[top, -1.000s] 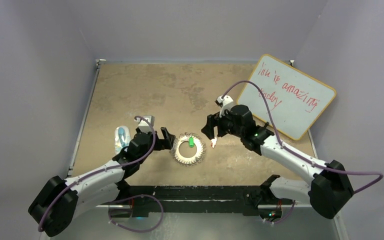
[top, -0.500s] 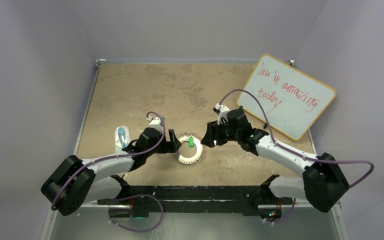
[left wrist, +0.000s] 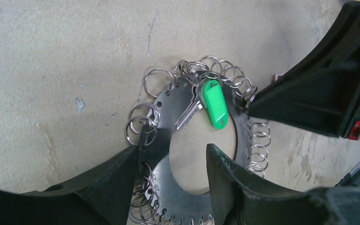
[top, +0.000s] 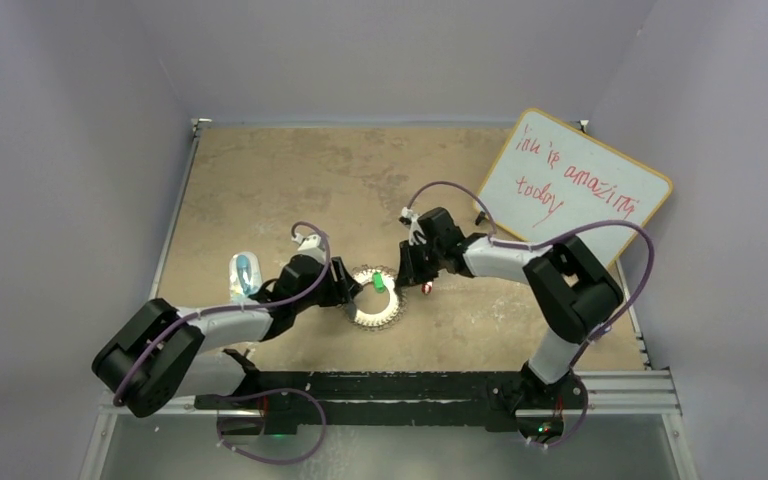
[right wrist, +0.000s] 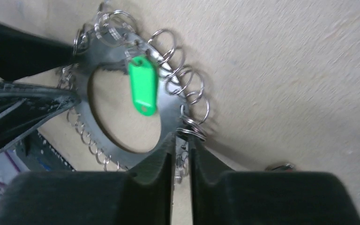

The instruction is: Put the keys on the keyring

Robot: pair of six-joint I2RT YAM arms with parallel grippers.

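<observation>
The keyring lies flat mid-table, a silvery disc with a wide hole and a fringe of small loops. The green-headed key hangs on its far rim, its head over the hole. The red-headed key lies on the table just right of the ring. My left gripper stands open astride the keyring's left band, one finger outside the rim and one in the hole. My right gripper is pinched on the loops at the keyring's right rim.
A clear bluish plastic object lies left of the left arm. A whiteboard with red writing leans at the back right. A black rail runs along the near edge, and grey walls close in on the table.
Both grippers have come in to the keyring from either side and narrowed. The right arm swung left, off the red key, and its jaws closed onto the rim loops.
</observation>
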